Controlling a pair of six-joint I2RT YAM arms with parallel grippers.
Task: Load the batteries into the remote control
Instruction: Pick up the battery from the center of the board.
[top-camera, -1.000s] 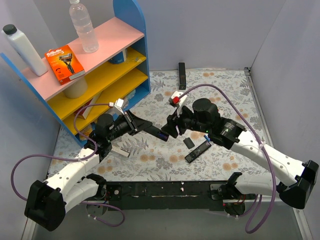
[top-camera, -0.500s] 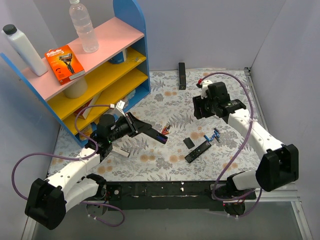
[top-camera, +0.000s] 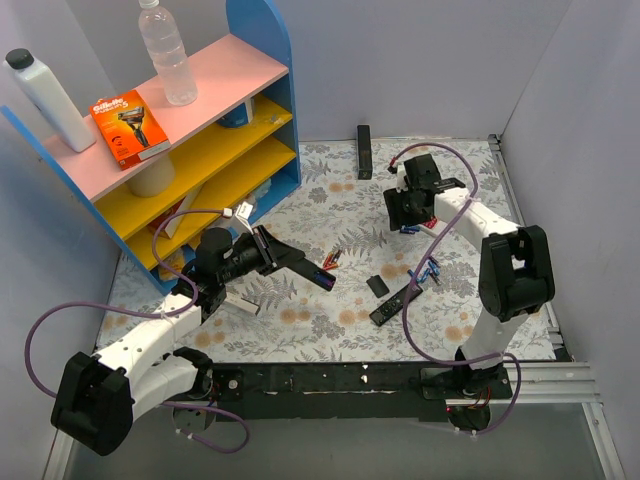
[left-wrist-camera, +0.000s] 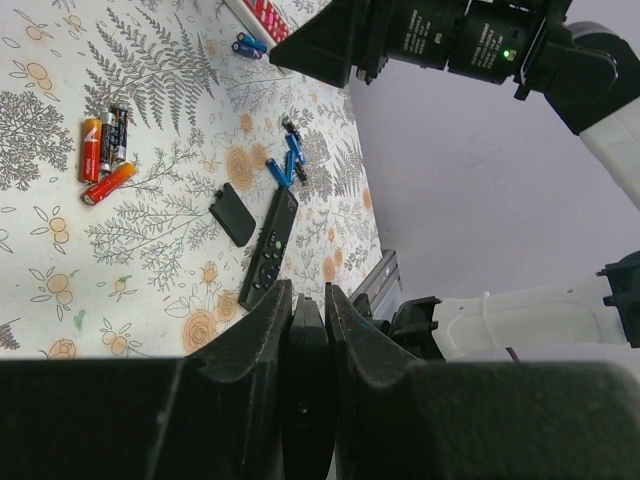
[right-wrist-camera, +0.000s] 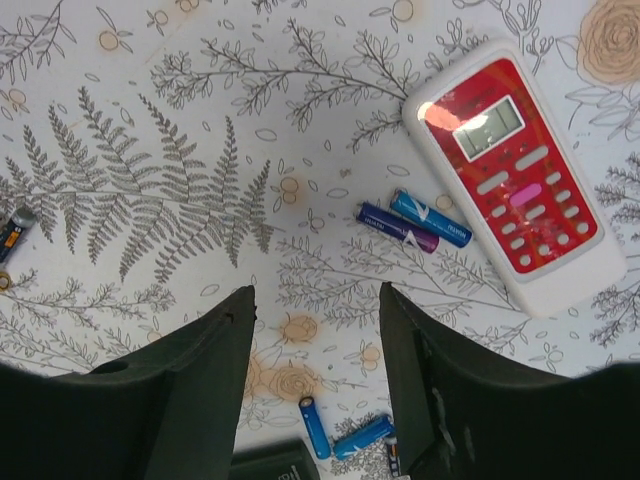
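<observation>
My left gripper (top-camera: 316, 271) (left-wrist-camera: 308, 296) is shut on the slim black remote control (left-wrist-camera: 308, 360), seen edge-on between the fingers and held above the cloth; a bit of blue shows at its end in the top view. My right gripper (top-camera: 405, 213) (right-wrist-camera: 315, 300) is open and empty, above the cloth. Two blue batteries (right-wrist-camera: 414, 222) (top-camera: 408, 228) lie side by side just beyond its fingertips. More blue batteries (top-camera: 430, 270) (left-wrist-camera: 286, 165) (right-wrist-camera: 340, 432) lie in a loose cluster to the right. A small black battery cover (top-camera: 377, 285) (left-wrist-camera: 233, 213) lies flat on the cloth.
A second black remote with grey buttons (top-camera: 395, 303) (left-wrist-camera: 271, 250) lies by the cover. A red-and-white remote (right-wrist-camera: 515, 180) lies right of the battery pair. Red and orange cells (top-camera: 333, 260) (left-wrist-camera: 100, 160) lie mid-table. Another black remote (top-camera: 364, 150) lies at the back. The shelf (top-camera: 200, 150) stands at the left.
My right arm has swung away from the left gripper to the back right and now hangs open over the battery pair. My left gripper has stayed put with the remote.
</observation>
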